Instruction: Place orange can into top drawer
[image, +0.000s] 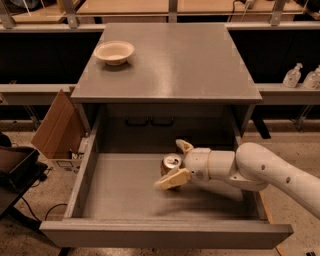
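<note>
The orange can (170, 165) stands upright on the flat bottom of the open top drawer (125, 200), near its middle. My gripper (178, 163) reaches in from the right at the can's height. Its fingers are spread, one finger (172, 179) in front of the can and the other behind it, with small gaps to the can. The can's silver top shows between them. The white arm (260, 167) crosses the drawer's right wall.
A cream bowl (114, 52) sits at the back left of the cabinet top (200, 60). An open cardboard box (57, 125) stands on the floor to the left. Two bottles (292, 76) stand on a shelf at the right.
</note>
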